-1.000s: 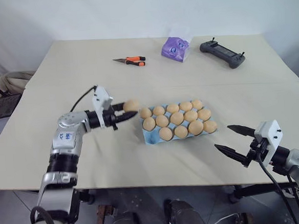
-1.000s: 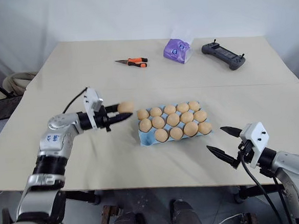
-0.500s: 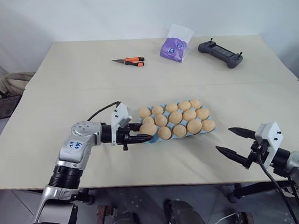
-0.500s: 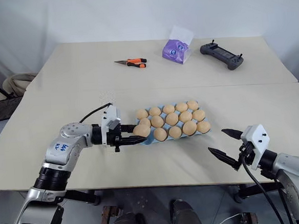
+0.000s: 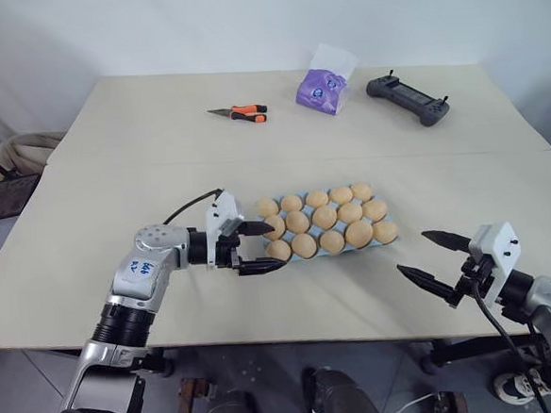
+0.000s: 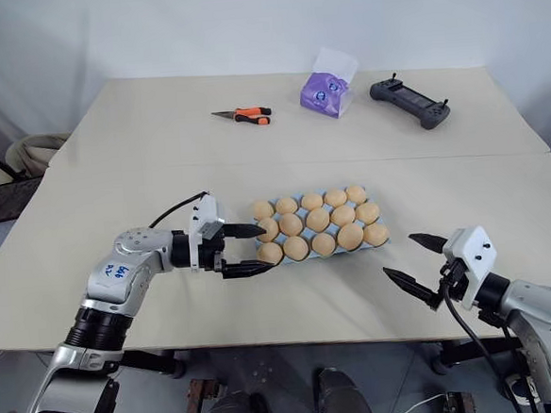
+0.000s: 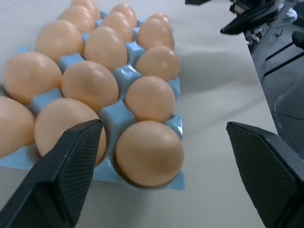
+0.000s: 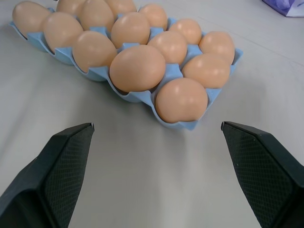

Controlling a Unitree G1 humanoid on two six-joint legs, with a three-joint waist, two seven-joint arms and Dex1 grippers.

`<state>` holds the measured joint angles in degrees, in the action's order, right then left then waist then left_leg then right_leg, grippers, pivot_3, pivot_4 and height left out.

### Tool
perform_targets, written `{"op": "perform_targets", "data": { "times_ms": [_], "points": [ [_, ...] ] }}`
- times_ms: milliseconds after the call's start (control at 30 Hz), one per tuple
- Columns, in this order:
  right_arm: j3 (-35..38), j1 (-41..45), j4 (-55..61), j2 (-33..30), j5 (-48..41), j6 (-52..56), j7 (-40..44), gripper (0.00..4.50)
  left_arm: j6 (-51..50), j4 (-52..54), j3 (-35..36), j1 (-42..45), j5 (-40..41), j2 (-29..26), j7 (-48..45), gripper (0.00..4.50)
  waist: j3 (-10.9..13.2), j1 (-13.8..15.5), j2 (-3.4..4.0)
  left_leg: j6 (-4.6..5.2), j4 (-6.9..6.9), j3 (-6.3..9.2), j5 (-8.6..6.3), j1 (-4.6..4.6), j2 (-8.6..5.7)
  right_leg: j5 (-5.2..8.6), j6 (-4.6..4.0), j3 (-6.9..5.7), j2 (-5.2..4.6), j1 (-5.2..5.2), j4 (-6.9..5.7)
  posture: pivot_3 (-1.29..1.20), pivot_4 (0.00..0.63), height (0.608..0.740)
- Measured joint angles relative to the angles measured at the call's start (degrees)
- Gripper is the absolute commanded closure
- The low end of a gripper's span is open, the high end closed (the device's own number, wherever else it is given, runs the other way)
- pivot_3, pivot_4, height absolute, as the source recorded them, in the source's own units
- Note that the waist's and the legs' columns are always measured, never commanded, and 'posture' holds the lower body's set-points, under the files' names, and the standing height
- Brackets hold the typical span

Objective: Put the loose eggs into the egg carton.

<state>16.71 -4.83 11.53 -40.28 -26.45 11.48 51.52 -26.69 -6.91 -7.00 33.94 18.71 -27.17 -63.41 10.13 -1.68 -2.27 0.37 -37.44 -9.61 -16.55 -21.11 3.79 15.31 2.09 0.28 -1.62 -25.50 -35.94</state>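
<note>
The light blue moulded egg carton (image 5: 277,255) sits near the middle of the pale beige table (image 5: 158,148), its cups filled with pale orange-tan matte oval eggs (image 5: 326,219) in three rows. None of these eggs lies loose on the table. The left claw (image 5: 262,246) is at the carton's near left corner with its two black fingers spread wide, one finger above and one below the corner egg (image 7: 149,153), which rests in its cup and is not gripped. In the left wrist view that egg sits between the two open fingers (image 7: 71,166), apart from both.

The right claw (image 5: 433,258) hovers over the table's near edge, well apart from the carton on its right side, fingers also spread wide and holding nothing.

Along the far side of the table lie orange-handled pliers (image 5: 241,112), a small purple bag (image 5: 323,88) with a white top, and a dark grey handheld controller (image 5: 408,99), all well apart from the carton.
</note>
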Motion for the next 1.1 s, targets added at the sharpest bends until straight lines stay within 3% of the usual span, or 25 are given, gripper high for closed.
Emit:
{"op": "perform_targets", "data": {
  "times_ms": [200, 400, 633, 900, 1100],
  "points": [
    [-0.4, 2.2, -0.8, 0.0, 0.0, -0.1, 0.6, 0.0, -4.6, 6.6, 5.5, 0.9, 8.2, -1.1, -0.7, 0.05, 0.0, -0.1, 0.0, -0.02, 0.04, 0.01, -0.01, 0.01, 0.01, 0.0, 0.01, 0.0, 0.02, 0.0, -0.01, 0.0, 0.15, 0.74],
    [1.7, 4.2, -4.3, -3.0, -0.5, -0.3, 4.2, 0.0, -5.8, 11.3, 14.3, -6.0, 14.7, -10.0, -4.3, 0.05, 0.0, -0.4, 0.05, -0.13, 0.13, 0.01, 0.0, 0.08, 0.04, 0.03, -0.06, -0.04, 0.04, -0.02, -0.04, 0.0, 0.15, 0.74],
    [4.0, 8.1, -13.4, -8.3, -1.3, -4.3, 13.3, 0.0, -5.8, 13.1, 24.6, -20.0, 17.9, -20.9, -10.3, 0.05, 0.0, -0.4, 0.07, -0.12, 0.16, 0.0, -0.06, 0.06, 0.04, 0.22, -0.39, -0.14, -0.09, -0.04, 0.1, 0.0, 0.15, 0.74],
    [2.9, 11.9, -23.4, -10.4, 0.1, -9.3, 21.1, 0.0, -1.9, 12.8, 30.4, -30.6, 18.0, -20.3, -9.9, 0.05, 0.0, -0.1, 0.07, -0.24, 0.21, -0.01, -0.16, 0.04, 0.03, 0.32, -0.55, -0.14, -0.18, -0.03, 0.2, 0.0, 0.15, 0.74],
    [-0.4, 16.1, -27.1, -8.8, 1.2, -9.7, 21.5, 0.0, 4.5, 8.5, 29.5, -31.4, 16.3, -17.1, -8.9, 0.05, 0.0, -0.3, 0.09, -0.31, 0.22, -0.01, -0.2, 0.07, 0.03, 0.33, -0.59, -0.15, -0.17, -0.04, 0.18, 0.0, 0.15, 0.74]
  ]
}}
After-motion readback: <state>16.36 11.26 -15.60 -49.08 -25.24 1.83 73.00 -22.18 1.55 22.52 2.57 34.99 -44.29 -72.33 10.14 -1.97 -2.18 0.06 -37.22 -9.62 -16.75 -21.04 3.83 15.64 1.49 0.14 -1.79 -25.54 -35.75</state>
